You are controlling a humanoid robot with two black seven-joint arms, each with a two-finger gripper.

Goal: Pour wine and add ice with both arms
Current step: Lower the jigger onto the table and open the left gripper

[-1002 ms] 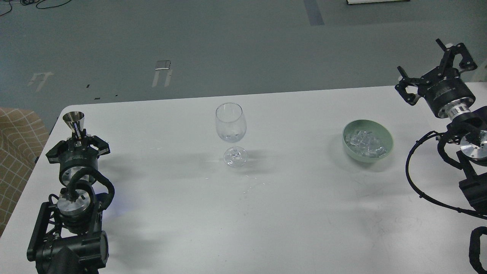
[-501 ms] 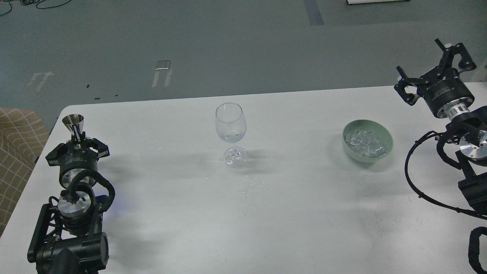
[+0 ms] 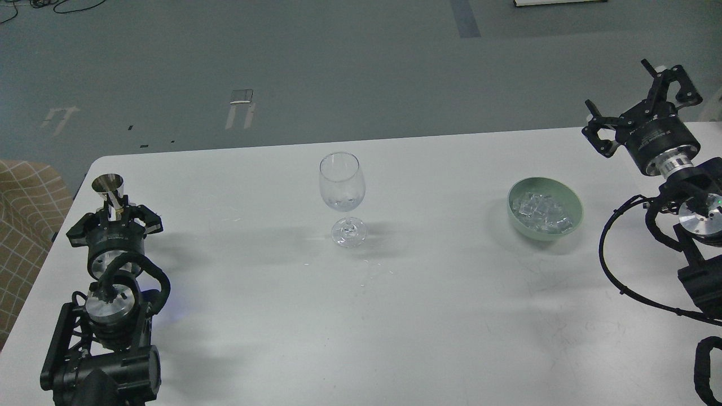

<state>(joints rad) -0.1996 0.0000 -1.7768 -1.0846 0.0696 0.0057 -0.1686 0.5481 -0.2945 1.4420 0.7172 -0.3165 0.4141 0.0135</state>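
At the near left corner of the desk my left arm rises from the bottom edge, and its tool is closed around the waist of a small steel jigger, which stands upright with its cone mouth up, close to the left edge. From there the wine glass lies to the right, upright at the middle of the desk and well apart from the jigger; its bowl looks almost empty. Farther right, toward the right edge, the pale green bowl holds the ice, a heap of clear cubes. My right tool hangs beyond the bowl over the far right corner, fingers spread wide and holding nothing; it is the nearer arm for the ice.
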